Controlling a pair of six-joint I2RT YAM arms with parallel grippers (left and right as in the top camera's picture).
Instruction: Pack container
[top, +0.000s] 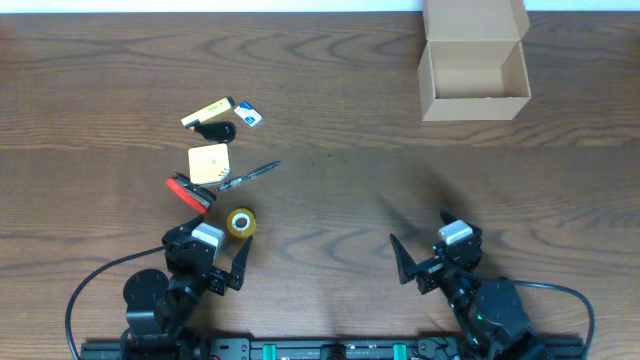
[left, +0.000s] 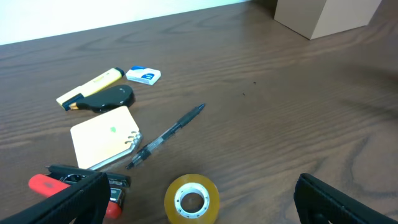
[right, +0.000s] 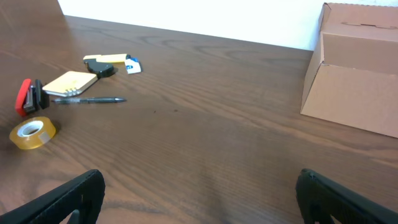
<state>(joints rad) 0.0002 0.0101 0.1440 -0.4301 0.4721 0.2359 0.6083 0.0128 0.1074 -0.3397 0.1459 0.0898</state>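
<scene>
The container (top: 473, 75), a tan cardboard box, stands open at the far right of the table with its flap lid tipped back. It also shows in the right wrist view as the container (right: 354, 87). Small items lie on the left: a yellow highlighter (top: 207, 112), a blue-and-white eraser (top: 250, 117), a black piece (top: 216, 131), a tan notepad (top: 209, 164), a pen (top: 250, 175), a red-and-black stapler (top: 189, 193) and a tape roll (top: 240, 222). My left gripper (top: 210, 240) is open just in front of the tape roll (left: 191, 200). My right gripper (top: 420, 230) is open over bare wood.
The wooden table's far edge (top: 300, 12) meets a white surface. Both arm bases sit at the near edge, with a black cable (top: 90, 285) looping at the left. Bare wood (top: 350, 140) lies between the items and the box.
</scene>
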